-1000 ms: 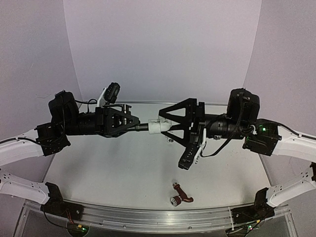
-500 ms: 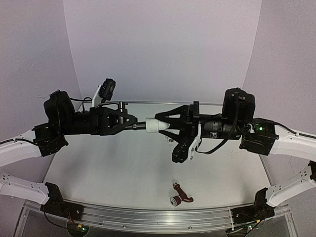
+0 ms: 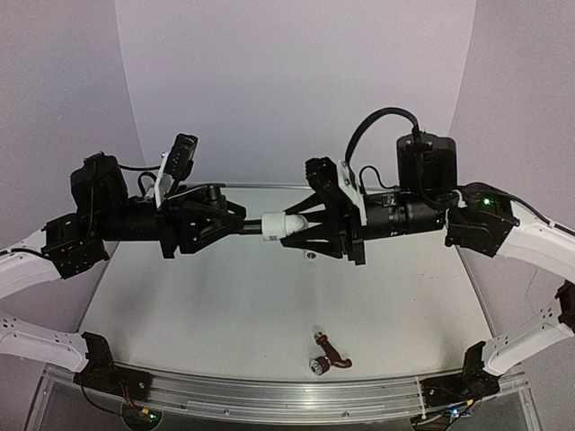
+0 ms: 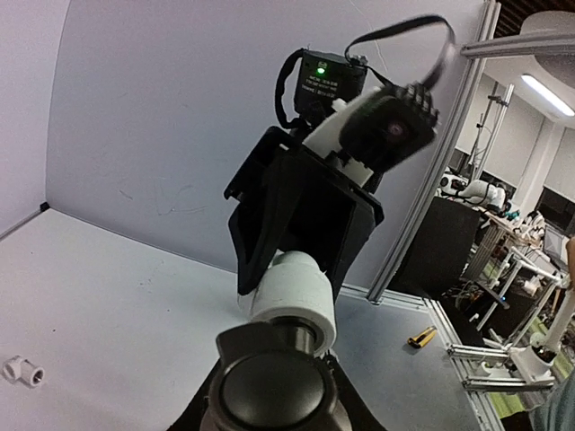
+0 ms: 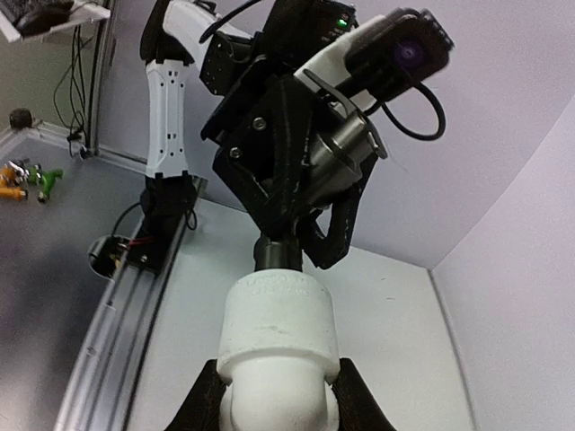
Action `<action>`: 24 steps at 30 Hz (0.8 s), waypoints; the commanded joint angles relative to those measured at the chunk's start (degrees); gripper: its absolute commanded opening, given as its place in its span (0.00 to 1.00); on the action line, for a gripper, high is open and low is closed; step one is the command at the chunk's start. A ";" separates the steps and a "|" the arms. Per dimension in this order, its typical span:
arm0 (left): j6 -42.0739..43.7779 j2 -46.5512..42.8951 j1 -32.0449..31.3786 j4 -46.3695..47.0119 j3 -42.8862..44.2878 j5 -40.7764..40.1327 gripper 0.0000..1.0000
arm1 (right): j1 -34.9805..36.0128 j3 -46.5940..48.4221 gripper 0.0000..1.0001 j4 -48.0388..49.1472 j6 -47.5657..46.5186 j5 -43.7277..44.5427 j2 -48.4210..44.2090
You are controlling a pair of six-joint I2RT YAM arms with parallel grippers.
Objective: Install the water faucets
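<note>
The dark grey water faucet is held level in the air, with my left gripper shut on its body. Its round cap fills the bottom of the left wrist view. Its stem sits in the mouth of a white elbow fitting, which my right gripper is shut on from the opposite side. The right fingers clamp the fitting's rounded bend. The reddish-brown water faucet with a silvery end lies on the table near the front rail.
A small white fitting lies on the table under the joined parts. An aluminium rail runs along the front edge. White walls close the back and sides. A yellow tool lies beyond the table frame.
The right gripper went from open around the white fitting to shut on it. Its wrist then rolled, carrying its camera from below to above. The left wrist also turned a little.
</note>
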 commanded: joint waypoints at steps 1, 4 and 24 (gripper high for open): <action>12.56 -1.26 -2.38 -8.22 2.47 -4.56 0.00 | -3.44 4.49 0.00 6.63 29.49 -6.80 2.15; 15.44 -2.73 -2.74 -9.72 2.31 -7.97 0.00 | -7.92 5.10 0.00 6.87 43.78 -15.08 4.75; 0.30 -7.36 -3.19 -6.35 -1.34 -17.02 0.00 | -15.27 10.42 0.87 3.59 40.37 -14.35 6.41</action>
